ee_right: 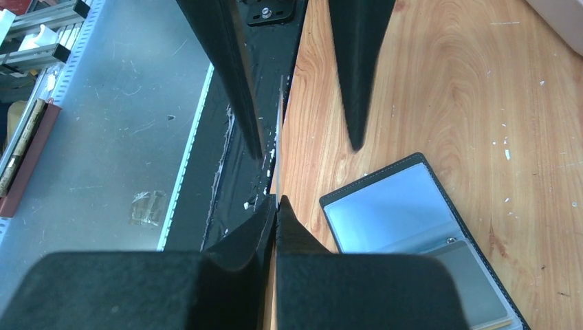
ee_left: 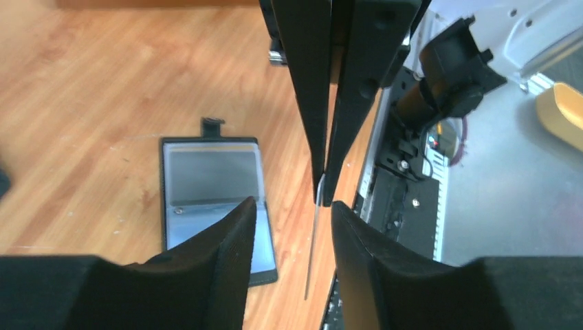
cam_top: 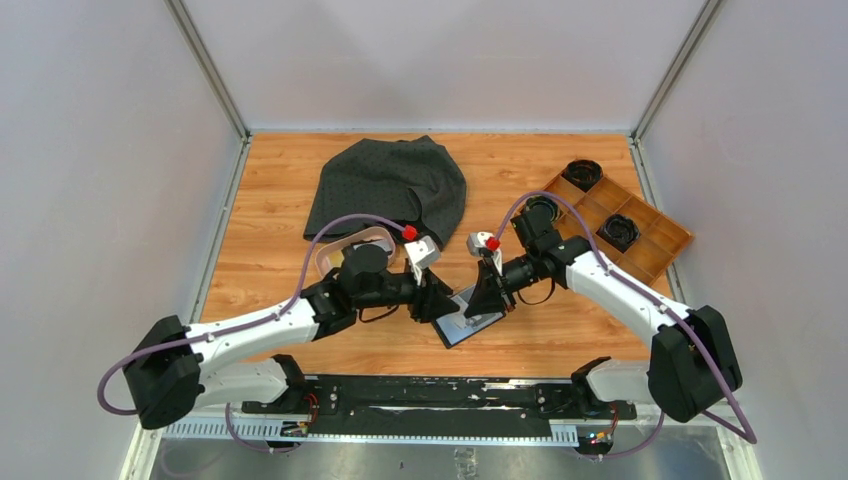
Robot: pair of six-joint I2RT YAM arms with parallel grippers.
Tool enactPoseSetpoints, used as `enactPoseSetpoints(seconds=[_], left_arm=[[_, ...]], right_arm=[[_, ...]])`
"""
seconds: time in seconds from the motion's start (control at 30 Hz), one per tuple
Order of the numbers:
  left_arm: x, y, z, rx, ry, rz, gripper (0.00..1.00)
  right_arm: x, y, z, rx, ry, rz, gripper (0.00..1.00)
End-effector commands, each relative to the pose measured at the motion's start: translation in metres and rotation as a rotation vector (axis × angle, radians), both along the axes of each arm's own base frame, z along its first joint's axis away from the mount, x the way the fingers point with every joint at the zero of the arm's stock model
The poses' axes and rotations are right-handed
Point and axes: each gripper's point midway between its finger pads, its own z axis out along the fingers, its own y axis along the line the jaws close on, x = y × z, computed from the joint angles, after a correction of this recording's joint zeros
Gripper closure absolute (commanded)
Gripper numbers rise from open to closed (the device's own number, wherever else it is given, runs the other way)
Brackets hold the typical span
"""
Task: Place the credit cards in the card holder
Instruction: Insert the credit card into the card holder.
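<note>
The card holder lies open on the wood, greyish-blue pockets up, also seen in the left wrist view and the right wrist view. Both grippers meet well above it. One thin grey credit card stands edge-on between them. My right gripper is shut on one end of this card. My left gripper is open, its fingers on either side of the card with a gap on each side. In the top view the left gripper and right gripper face each other. Other credit cards are hidden.
A pink dish sits behind the left arm, partly covered by it. A dark cloth lies at the back. A wooden compartment tray with black round parts is at the right. The table's near edge and black rail are close.
</note>
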Motion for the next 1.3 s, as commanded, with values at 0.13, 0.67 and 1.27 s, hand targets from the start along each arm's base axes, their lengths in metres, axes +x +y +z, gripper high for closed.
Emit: enactPoseSetpoints(seconds=[0.13,0.67,1.27], left_arm=[[0.015,0.044,0.06,-0.206,-0.082,0.269,0.07],[-0.008,0.071,0.029,-0.606,0.313,0.36,0.13],[-0.011,0.004,0.009,-0.62,0.485,0.212,0.58]], right_arm=[[-0.009,0.0,0.018,0.059,0.062,0.015,1.0],[0.021,0.013,0.02,0.069,0.37,-0.199,1.0],[0.029,0.015,0.014,0.042,0.457,-0.239,1.0]])
